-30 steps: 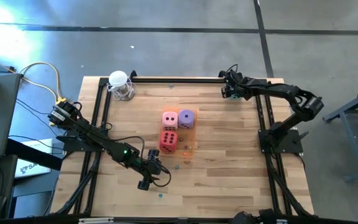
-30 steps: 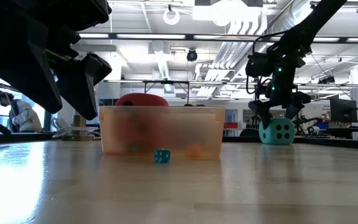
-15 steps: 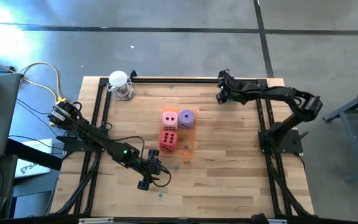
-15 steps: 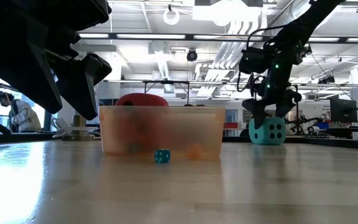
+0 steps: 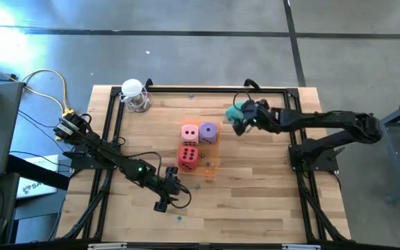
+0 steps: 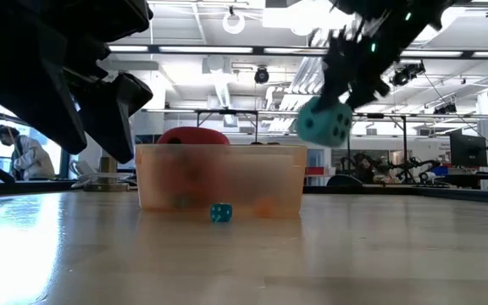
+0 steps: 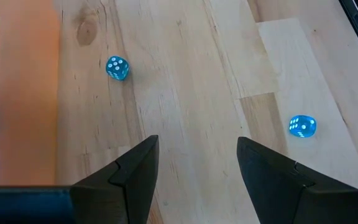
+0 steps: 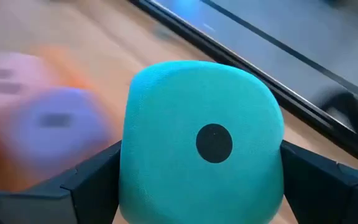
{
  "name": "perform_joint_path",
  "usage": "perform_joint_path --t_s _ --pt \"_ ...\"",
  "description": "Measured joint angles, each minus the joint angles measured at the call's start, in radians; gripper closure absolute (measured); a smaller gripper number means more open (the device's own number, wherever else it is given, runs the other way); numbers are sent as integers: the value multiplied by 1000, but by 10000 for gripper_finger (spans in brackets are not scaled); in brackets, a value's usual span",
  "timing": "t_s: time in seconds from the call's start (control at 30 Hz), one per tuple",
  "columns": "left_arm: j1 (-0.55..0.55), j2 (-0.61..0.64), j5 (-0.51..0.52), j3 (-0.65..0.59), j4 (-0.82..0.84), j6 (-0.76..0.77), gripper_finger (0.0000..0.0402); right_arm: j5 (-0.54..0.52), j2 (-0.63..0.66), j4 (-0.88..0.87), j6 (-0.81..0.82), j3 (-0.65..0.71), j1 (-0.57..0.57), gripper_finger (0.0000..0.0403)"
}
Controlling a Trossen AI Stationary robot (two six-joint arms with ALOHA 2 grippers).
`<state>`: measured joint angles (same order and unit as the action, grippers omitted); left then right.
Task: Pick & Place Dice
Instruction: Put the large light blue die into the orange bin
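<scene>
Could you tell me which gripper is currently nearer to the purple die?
Right. The right gripper, carrying the teal die, is just beside the purple die; the left gripper waits farther off, past the red die.

From overhead you look straight down on the whole desk (image 5: 255,201) and both arms. The low camera sits at desk height, facing level across the wood into the room behind — very near the left gripper (image 6: 83,85), which looms dark beside it. Your left wrist camera looks down past its own fingers (image 7: 135,174) at bare wood close below. The right wrist camera is filled by the teal die (image 8: 204,149), which the overhead and low views share.
</scene>
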<state>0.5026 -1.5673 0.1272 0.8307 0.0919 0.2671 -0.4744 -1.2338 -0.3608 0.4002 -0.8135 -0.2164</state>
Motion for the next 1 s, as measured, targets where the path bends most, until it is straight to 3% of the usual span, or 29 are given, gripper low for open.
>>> perform_joint_path --t_s 0.23,0.47,0.7,1.0 --pt "0 0 0 0 -14 0 192 121 40 192 -95 -1 264 51" --pt "0 0 0 0 -18 1 192 110 -54 316 -137 -2 429 43" --pt "0 0 0 0 -19 -5 192 109 -204 468 -234 -2 446 40" --pt "0 0 0 0 -17 -27 192 111 -280 481 -311 -3 391 20"
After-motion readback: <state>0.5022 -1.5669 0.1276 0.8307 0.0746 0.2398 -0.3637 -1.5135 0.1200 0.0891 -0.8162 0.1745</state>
